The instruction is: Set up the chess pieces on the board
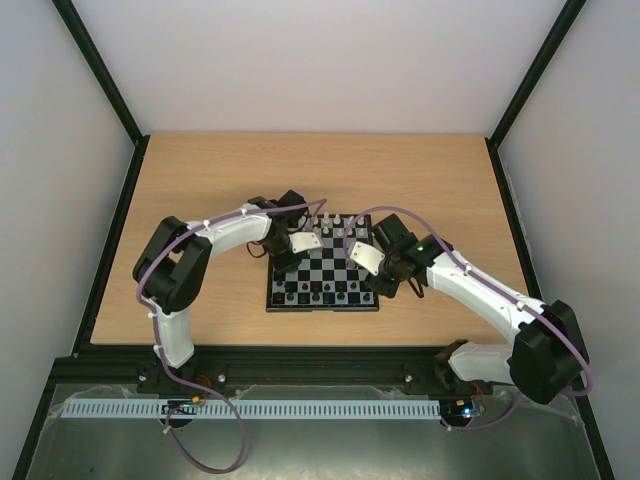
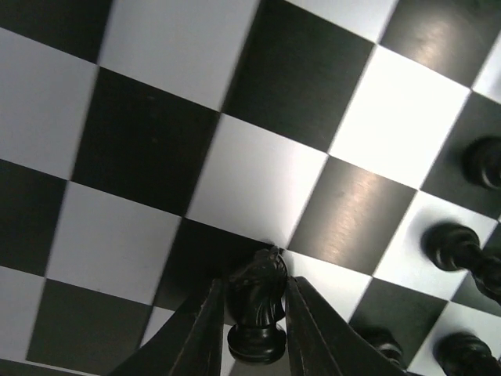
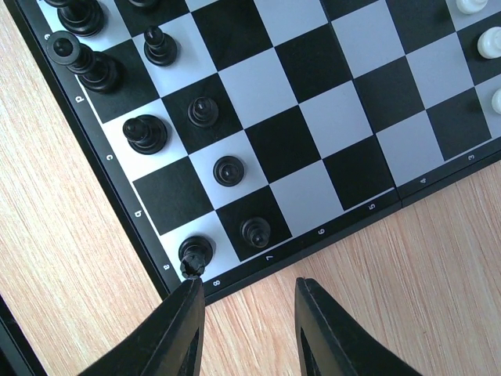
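Wooden table, board central. Left arm elbow-out, left gripper clamped on black knight. Right arm at board's right edge, right gripper fingers apart.

The desk looks like pale wood or wood-look laminate, with fine straight grain and a matt face. The board is smooth with a satin sheen, and its black squares show faint brushed streaks. The black knight and the other black pieces look like glossy moulded plastic. The left fingers and right fingers are matt black plastic. The arm shells are smooth white plastic.
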Controlling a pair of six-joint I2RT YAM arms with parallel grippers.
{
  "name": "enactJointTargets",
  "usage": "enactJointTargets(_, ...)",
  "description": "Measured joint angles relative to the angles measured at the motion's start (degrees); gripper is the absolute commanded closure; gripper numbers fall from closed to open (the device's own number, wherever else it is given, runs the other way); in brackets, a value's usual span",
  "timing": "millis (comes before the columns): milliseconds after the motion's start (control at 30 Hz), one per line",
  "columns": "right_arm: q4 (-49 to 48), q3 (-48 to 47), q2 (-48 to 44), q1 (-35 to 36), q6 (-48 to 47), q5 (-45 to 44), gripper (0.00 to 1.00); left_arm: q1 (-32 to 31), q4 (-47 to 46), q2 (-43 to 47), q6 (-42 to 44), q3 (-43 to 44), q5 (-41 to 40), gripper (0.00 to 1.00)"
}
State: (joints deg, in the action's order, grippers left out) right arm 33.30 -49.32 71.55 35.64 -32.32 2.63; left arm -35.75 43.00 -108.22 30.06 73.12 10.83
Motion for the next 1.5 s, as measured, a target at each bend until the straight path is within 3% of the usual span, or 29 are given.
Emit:
enactJointTargets(167,0.0,0.0,0.0,0.0,0.1,0.1,0.67,0.4,-0.3,-2.4,-1.4,3.1,0.5,0.74)
enactJointTargets(300,0.0,0.0,0.0,0.0,0.2,0.1,0.67,0.4,-0.6,-3.7,-3.5,4.9,1.5,0.66)
enactJointTargets(633,0.0,0.0,0.0,-0.1,0.2,0.1,0.67,2.0,0.1,-2.3,-3.9,3.2,2.1,0.62)
enactJointTargets(1233,-0.2,0.0,0.0,-0.2,0.4,0.8,0.67,2.6,-0.1,-0.4,-3.5,0.5,1.4,0.70)
enactJointTargets(1500,-0.3,0.0,0.0,-0.2,0.5,0.9,0.67,2.2,-1.8,-0.3,-3.9,0.0,-2.8,0.75)
